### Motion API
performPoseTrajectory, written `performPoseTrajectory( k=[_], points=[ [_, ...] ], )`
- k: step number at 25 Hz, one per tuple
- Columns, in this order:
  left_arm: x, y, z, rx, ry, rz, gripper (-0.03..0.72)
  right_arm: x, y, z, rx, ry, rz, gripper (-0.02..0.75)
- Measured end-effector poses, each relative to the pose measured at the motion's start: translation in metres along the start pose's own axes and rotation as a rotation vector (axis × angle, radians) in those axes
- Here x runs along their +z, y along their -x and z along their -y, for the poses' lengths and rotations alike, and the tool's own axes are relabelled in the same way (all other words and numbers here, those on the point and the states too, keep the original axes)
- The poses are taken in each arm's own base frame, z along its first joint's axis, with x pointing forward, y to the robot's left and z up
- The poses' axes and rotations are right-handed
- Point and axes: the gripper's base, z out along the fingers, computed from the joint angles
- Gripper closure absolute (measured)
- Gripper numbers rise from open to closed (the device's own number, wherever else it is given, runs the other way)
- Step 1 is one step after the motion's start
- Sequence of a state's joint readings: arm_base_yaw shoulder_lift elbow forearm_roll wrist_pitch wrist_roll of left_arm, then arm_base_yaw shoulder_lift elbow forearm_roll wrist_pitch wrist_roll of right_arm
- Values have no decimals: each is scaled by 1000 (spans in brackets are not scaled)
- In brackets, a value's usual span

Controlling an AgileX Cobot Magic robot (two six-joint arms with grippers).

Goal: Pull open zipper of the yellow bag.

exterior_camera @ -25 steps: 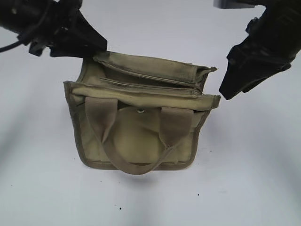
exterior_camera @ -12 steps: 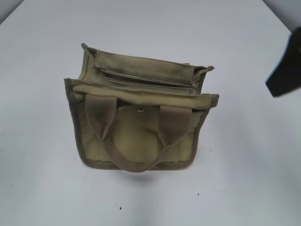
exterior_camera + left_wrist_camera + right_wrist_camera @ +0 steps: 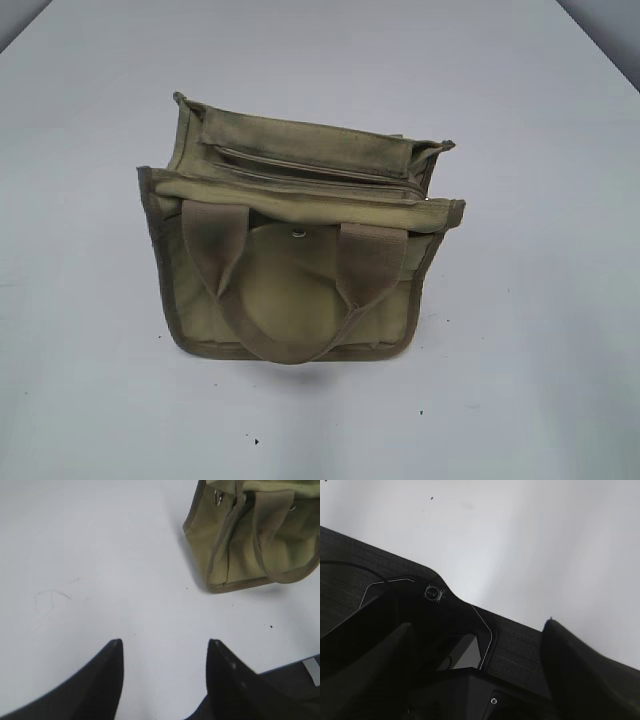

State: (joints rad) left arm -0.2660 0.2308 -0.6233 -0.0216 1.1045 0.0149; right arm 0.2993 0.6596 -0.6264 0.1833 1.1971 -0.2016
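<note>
Neither arm is seen any longer beside the yellow bag [image 3: 295, 250] in the exterior view. The left gripper [image 3: 165, 652] is now held well clear of the bag, and the right gripper [image 3: 477, 645] likewise, both with jaws spread.

Olive-yellow bag [image 3: 290, 290] upright on white table, 1 loop handle (drooping forward), top zipper [image 3: 315, 190] parted
</note>
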Motion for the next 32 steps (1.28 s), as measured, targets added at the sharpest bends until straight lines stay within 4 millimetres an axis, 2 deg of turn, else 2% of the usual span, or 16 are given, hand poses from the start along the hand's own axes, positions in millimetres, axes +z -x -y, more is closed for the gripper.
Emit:
performPoseTrajectory(
  k=[5,8,11,32],
  points=[
    [-9,-33,-1,7,12,123,276,-2,-37,-5,-22,-26,121,144],
    [-10,-37,-1,7,11,164,281,-12,-49,-7,-40,-48,258,144],
    [-8,-37,-1,7,11,169,285,-13,-56,-7,-51,-73,347,144],
    [-8,-37,-1,7,11,172,307,-14,-58,-7,-56,-83,379,154]
  ],
)
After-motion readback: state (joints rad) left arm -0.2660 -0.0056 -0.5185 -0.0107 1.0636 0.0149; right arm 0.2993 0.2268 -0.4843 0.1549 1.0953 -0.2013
